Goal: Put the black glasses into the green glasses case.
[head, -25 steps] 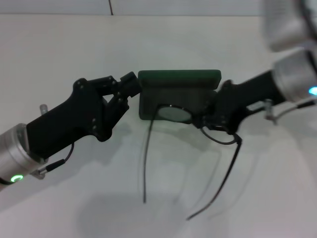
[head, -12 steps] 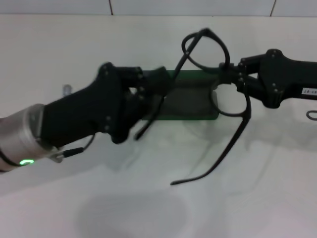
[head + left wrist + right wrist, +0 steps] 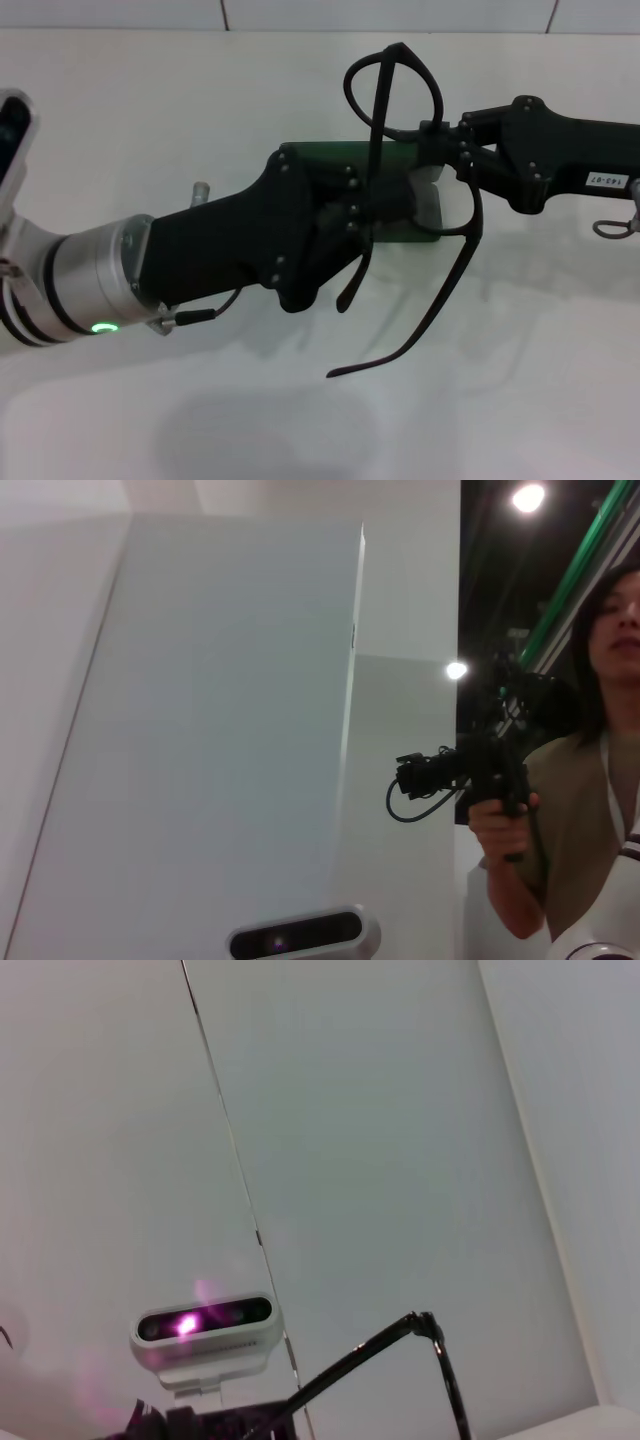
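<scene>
My right gripper [image 3: 450, 145] is shut on the black glasses [image 3: 472, 225] and holds them in the air above the green glasses case [image 3: 325, 160]. The frame stands tilted upward, and both temple arms hang open toward the table's near side. The case lies on the white table, largely covered by my left gripper [image 3: 395, 205], which reaches in from the left. One temple arm crosses in front of that gripper's tip; whether it touches is unclear. In the right wrist view a thin piece of the glasses [image 3: 425, 1325] shows.
The white table [image 3: 200, 110] stretches around the case, with tiled wall lines at its far edge. In the left wrist view a person [image 3: 575, 780] stands holding a camera rig. A small camera unit [image 3: 205, 1330] appears in the right wrist view.
My left arm has pushed further right over the case, covering more of it. The right gripper and the lifted glasses have risen off the case, with barely any sideways move.
</scene>
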Available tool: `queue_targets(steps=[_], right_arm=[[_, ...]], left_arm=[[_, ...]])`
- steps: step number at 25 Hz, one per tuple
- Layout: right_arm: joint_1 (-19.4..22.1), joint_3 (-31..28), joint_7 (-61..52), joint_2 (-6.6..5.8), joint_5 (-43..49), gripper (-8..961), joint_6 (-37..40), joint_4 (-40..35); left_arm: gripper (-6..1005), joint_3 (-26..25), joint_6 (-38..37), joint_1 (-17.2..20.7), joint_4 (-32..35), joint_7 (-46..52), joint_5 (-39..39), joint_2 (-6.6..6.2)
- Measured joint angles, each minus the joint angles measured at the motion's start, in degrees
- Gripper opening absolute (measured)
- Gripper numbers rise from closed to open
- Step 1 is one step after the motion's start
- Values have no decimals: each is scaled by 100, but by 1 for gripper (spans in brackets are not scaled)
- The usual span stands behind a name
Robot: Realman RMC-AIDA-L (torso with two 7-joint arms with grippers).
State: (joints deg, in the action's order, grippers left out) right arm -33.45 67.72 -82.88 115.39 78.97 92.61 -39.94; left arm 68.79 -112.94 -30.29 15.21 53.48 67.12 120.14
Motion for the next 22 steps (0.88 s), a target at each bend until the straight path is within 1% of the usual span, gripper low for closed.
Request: queue_targets(steps=[5,14,22], right_arm=[[-2,22,5,12,-11,70,181,5],[-24,49,16,45,-39,71,334,11],[-113,57,48,47,-45,70,378,165]], left_arm=[[29,-35,71,12,-209,-146,-39,9],[28,-12,355,-13,-340,-137,-46,18],[27,-6,387,-46,-354,-122,-49,19]])
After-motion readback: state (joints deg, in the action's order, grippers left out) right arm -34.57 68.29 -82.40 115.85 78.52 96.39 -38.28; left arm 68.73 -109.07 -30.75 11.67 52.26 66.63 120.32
